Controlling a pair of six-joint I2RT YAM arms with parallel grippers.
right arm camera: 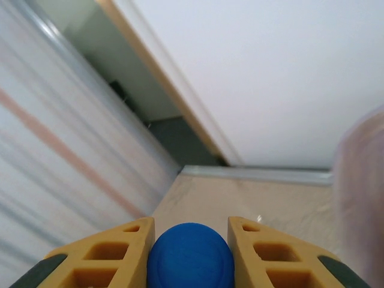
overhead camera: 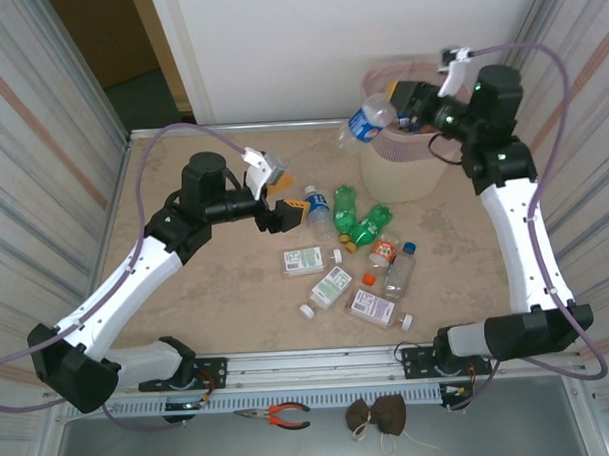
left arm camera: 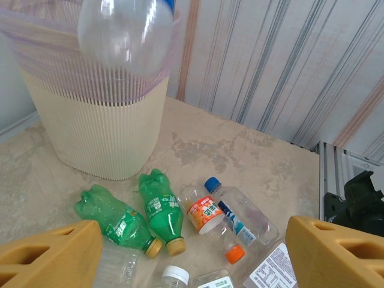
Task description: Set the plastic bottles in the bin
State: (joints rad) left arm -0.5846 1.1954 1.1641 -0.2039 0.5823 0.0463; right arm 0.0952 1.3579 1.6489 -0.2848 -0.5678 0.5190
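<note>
Faintly, white characters mark the orange-labelled bottle, seemingly illegible.

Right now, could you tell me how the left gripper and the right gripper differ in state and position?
The left gripper stands open and empty; the right gripper is shut on the blue cap of a clear plastic bottle with a blue label. The left gripper hovers over the plastic bottles lying on the table; the right gripper is raised by the rim of the cream ribbed bin. Both have yellow-orange fingers.
</note>
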